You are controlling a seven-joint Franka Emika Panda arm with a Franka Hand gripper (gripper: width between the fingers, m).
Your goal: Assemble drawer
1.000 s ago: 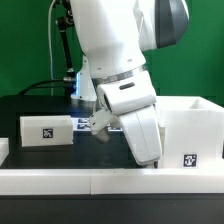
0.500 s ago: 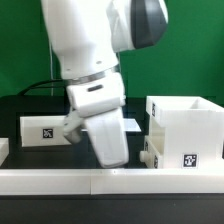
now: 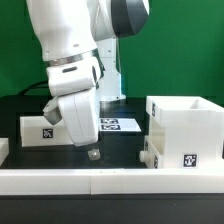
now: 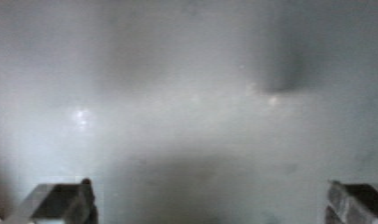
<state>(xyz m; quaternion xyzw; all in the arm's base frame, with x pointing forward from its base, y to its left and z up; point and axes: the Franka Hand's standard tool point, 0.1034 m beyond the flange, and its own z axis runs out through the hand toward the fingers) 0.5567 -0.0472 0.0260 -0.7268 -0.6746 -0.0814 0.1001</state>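
Note:
The drawer's large white casing [image 3: 186, 128] stands at the exterior view's right, with a tag low on its front. Its drawer sticks partly out at its lower left side. A white tray [image 3: 38, 130] with a tag lies at the exterior view's left. My gripper [image 3: 92, 152] hangs just right of that left tray, low over the black table. In the wrist view the gripper [image 4: 209, 205] is open, its fingers [image 4: 61, 200] wide apart and nothing between them. A blurred pale grey surface fills that view; I cannot tell what it is.
The marker board [image 3: 122, 125] lies flat on the table behind my gripper. A low white border rail [image 3: 110, 180] runs along the table's front edge. The arm's large white body hides the area behind the left tray.
The arm has swung from beside the casing toward the exterior view's left and now stands by the left tray. The casing and tray have not moved.

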